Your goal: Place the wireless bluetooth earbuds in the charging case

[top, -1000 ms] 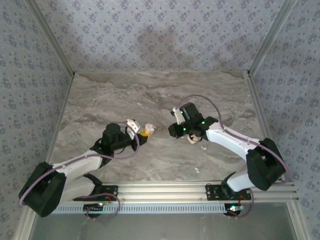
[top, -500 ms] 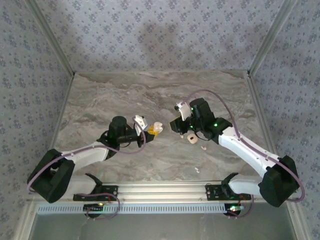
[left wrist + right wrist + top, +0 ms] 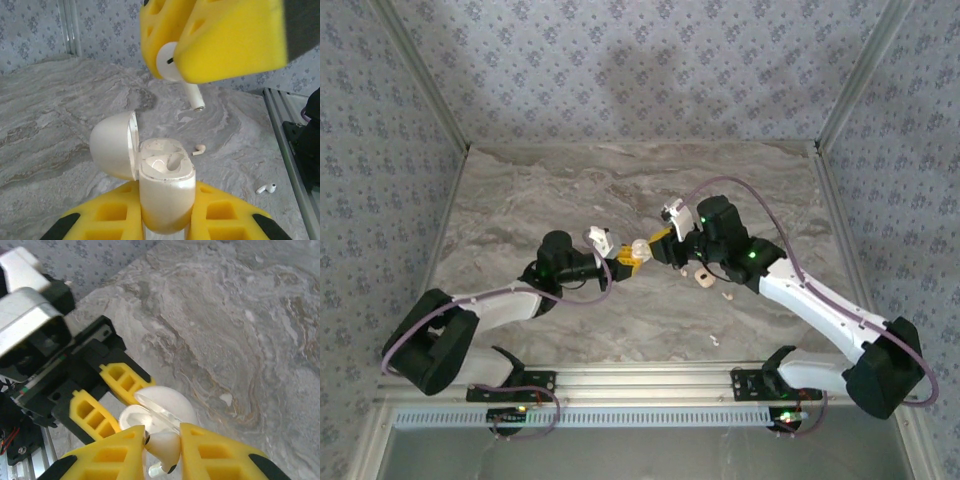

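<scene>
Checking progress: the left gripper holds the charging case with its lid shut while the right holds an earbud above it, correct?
No. The left wrist view shows the lid open on the charging case in the left gripper; the rest holds.

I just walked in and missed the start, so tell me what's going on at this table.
The left gripper holds the charging case upright off the table, its lid flipped open. The right gripper pinches one earbud, poised above the open case and not yet seated. Three more earbuds lie loose on the marbled table.
</scene>
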